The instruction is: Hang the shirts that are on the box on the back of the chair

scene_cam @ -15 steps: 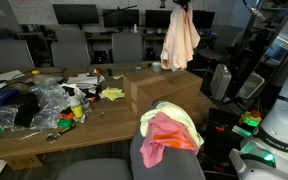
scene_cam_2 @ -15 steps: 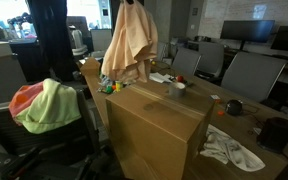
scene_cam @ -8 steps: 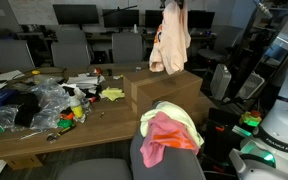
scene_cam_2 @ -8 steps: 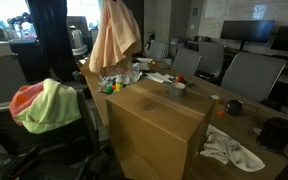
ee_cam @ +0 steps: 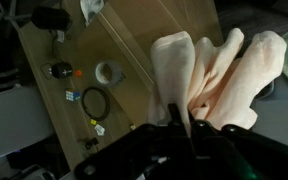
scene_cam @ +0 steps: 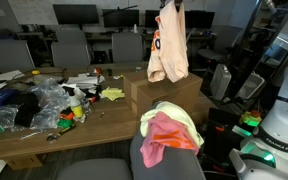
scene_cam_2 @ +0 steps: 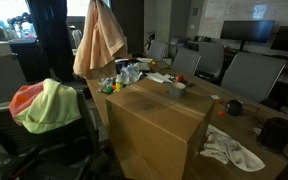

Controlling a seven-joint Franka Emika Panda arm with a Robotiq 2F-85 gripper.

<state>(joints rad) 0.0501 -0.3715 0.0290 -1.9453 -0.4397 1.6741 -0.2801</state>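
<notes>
A peach-cream shirt with an orange print (scene_cam: pixel 167 46) hangs in the air from my gripper (scene_cam: pixel 171 6), above the far edge of the brown cardboard box (scene_cam: pixel 174 93). In an exterior view the shirt (scene_cam_2: pixel 99 40) dangles between the box (scene_cam_2: pixel 159 125) and the chair. In the wrist view my gripper (ee_cam: pixel 174 122) is shut on a fold of the shirt (ee_cam: pixel 224 70). A pale yellow shirt (scene_cam: pixel 184 119) and a coral-pink shirt (scene_cam: pixel 160 136) lie draped over the grey chair's backrest (scene_cam: pixel 174 166); both shirts (scene_cam_2: pixel 50 106) show in both exterior views. The box top is bare.
The long wooden table (scene_cam: pixel 44 135) carries a heap of clutter (scene_cam: pixel 34 105), with a tape roll (ee_cam: pixel 108 72) and a cable (ee_cam: pixel 94 102) below the wrist. A white cloth (scene_cam_2: pixel 229 148) lies beside the box. Office chairs and monitors (scene_cam: pixel 76 14) line the back.
The gripper has carried the hanging shirt sideways, away from above the box's middle and towards the chair side. The shirt has swung round and now shows its orange print.
</notes>
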